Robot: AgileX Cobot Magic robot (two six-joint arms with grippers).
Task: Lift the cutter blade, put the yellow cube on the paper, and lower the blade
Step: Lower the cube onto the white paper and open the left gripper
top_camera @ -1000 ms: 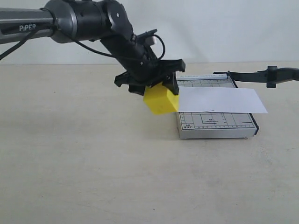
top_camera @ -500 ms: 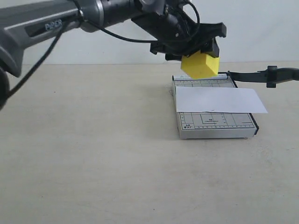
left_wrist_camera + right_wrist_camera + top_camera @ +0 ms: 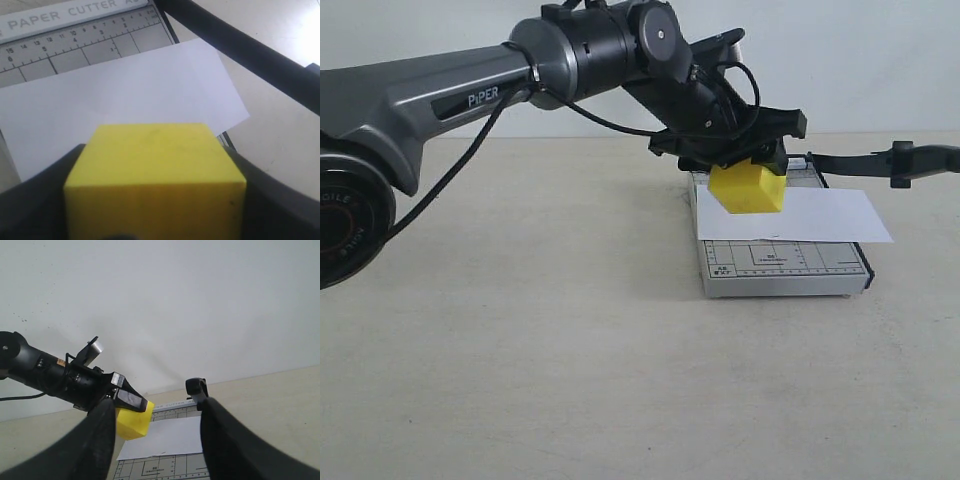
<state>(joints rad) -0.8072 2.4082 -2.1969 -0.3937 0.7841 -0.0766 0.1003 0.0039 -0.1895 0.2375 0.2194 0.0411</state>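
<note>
My left gripper [image 3: 740, 172] is shut on the yellow cube [image 3: 748, 190], which hangs tilted low over the left end of the white paper [image 3: 820, 215]. I cannot tell whether they touch. In the left wrist view the cube [image 3: 155, 170] fills the space between the fingers, with the paper [image 3: 125, 85] beyond. The paper lies on the grey gridded base [image 3: 780, 265]. The black cutter blade [image 3: 850, 160] stands raised and runs out to the right. My right gripper [image 3: 157, 407] has its fingers apart with nothing between them. The blade [image 3: 196, 386] shows by one fingertip.
The trimmer sits on a beige table [image 3: 520, 330] with a white wall behind it. The left arm [image 3: 470, 90] reaches across from the far left, above the table. The right gripper lies beyond the right edge of the exterior view.
The left gripper carried the cube from the trimmer's left side, up over its back edge, then down towards the paper. The blade and paper have not moved.
</note>
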